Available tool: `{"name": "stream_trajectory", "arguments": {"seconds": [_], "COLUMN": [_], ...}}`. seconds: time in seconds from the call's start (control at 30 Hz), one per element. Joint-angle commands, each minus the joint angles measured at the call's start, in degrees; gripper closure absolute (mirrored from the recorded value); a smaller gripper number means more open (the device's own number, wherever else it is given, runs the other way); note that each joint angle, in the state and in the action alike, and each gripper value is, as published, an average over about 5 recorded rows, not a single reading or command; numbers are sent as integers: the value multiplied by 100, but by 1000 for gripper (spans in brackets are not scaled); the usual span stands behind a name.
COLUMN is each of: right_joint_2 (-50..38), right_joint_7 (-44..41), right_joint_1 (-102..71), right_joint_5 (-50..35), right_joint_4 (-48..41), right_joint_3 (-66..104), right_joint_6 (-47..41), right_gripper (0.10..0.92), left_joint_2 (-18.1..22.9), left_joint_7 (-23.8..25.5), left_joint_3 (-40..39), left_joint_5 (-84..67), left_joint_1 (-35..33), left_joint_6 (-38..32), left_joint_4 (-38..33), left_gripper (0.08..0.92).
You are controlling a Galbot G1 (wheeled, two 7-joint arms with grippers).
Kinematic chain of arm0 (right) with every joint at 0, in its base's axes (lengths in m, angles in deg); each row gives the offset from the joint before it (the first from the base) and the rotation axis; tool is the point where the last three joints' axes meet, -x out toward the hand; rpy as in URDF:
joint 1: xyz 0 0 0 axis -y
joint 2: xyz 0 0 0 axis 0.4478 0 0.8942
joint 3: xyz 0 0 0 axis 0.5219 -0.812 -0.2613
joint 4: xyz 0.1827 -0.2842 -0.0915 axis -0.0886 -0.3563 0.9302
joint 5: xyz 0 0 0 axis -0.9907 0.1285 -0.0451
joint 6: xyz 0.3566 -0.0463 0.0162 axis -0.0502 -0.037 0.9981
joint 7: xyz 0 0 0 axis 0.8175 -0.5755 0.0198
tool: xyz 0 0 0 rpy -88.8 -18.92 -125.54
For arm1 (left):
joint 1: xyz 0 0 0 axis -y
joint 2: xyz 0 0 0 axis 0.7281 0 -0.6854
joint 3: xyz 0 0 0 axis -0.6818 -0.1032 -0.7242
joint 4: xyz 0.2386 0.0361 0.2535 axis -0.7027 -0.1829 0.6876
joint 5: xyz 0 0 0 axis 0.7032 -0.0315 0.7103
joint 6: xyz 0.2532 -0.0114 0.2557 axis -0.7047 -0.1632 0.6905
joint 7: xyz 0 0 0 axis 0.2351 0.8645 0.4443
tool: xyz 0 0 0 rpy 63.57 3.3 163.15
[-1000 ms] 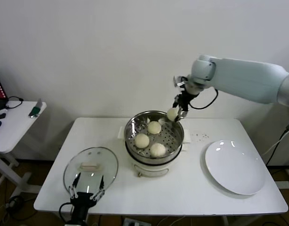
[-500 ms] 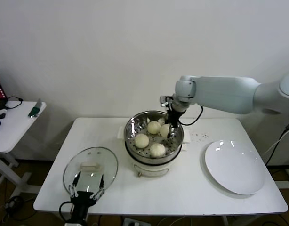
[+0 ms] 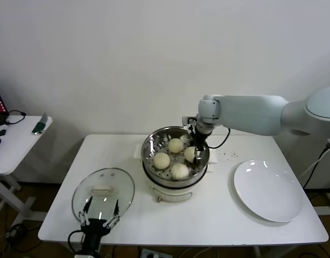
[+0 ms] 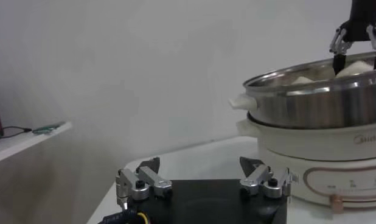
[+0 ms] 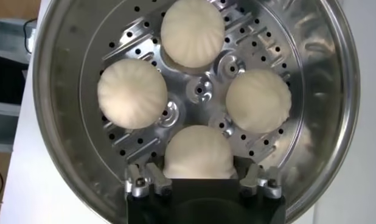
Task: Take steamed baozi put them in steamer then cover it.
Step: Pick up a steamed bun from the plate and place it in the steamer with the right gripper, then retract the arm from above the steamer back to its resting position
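i count four steamed baozi, all of them in the steamer (image 3: 176,141): the first bun (image 5: 192,31), the second bun (image 5: 132,93), the third bun (image 5: 258,100) and the fourth bun (image 5: 198,154), which sits between my right gripper (image 5: 199,181) jaws. there is one steamer. one cover (image 3: 103,192) lies on the desk (image 3: 208,215), and one white plate (image 3: 268,190) beside the steamer. there are two desks: mine and a side desk (image 3: 17,141). i have two grippers, the other being my left gripper (image 3: 98,215).
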Motion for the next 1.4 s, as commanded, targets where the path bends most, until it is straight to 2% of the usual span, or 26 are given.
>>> {"name": "stream_trajectory", "arguments": {"seconds": [0.03, 0.2, 0.43, 0.53, 0.67, 0.8, 1.0, 1.2, 1.4], "right_joint_2": [-1, -335, -1401, -1974, -2828, -3640, -4351, -4446, -3926], "right_joint_7": [51, 120, 102, 633, 1884, 3065, 4064, 4913, 5446], "right_joint_1": [-29, 124, 590, 591, 218, -953, -3435, -5662, -7826], "right_joint_5": [20, 40, 41, 71, 186, 257, 434, 395, 418], "right_joint_4": [10, 318, 1065, 1410, 1864, 1996, 2299, 2750, 3176], "right_joint_3": [68, 310, 888, 1242, 1737, 3026, 5716, 8097, 10575], "right_joint_6": [-12, 20, 335, 737, 1476, 2223, 2907, 3143, 3073], "right_gripper": [221, 203, 202, 203, 203, 203, 203, 203, 203], "left_joint_2": [4, -3, -20, -45, -114, -169, -188, -233, -402], "left_joint_7": [-3, -11, -13, -21, -48, -78, -161, -241, -223], "left_joint_3": [-7, 4, 18, 17, 19, 39, 4, 0, 28], "left_joint_5": [3, 8, 102, 310, 605, 994, 1355, 2112, 3618], "left_joint_1": [7, 25, 105, 228, 387, 459, 508, 444, 344], "left_joint_6": [2, 6, 19, 31, 84, 206, 372, 525, 879], "left_joint_4": [-17, -22, -11, 21, 39, 9, -128, -319, -555], "left_gripper": [177, 177, 177, 177, 177, 177, 177, 177, 177]}}
